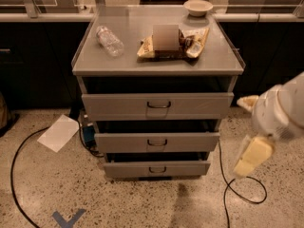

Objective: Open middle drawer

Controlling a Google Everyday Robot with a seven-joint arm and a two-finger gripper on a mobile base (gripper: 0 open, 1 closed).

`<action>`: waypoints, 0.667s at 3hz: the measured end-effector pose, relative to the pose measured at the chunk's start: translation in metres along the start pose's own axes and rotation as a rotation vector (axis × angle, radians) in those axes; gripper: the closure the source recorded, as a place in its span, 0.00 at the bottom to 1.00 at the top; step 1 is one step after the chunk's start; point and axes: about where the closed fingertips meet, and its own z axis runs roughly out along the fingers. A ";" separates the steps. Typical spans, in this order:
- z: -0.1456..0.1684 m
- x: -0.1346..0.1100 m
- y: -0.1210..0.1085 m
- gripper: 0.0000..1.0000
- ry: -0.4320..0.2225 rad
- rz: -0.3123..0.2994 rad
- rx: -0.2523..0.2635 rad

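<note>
The grey metal cabinet [118,63] has three drawers stacked in its front. The middle drawer [190,142] has a plain grey front of medium height with a small dark wire handle [156,142] at its centre. It stands out only a little, with a dark gap above it, and its inside is hidden. The taller top drawer [199,106] and the narrower bottom drawer [185,169] look much the same. My gripper [253,155], cream-coloured on a white arm [280,110], hangs in the air to the right of the cabinet at middle-drawer height, apart from it.
On the cabinet top lie a clear water bottle [109,40], snack bags [173,45] and a white bowl [198,6]. On the floor are a white paper [58,132] at the left, black cables [242,189], a blue device [88,133] and a blue tape mark [69,218]. Dark counters stand behind.
</note>
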 end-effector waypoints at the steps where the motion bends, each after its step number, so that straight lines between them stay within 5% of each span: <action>1: 0.075 0.024 0.021 0.00 -0.049 0.041 -0.035; 2: 0.136 0.034 0.017 0.00 -0.098 0.066 -0.002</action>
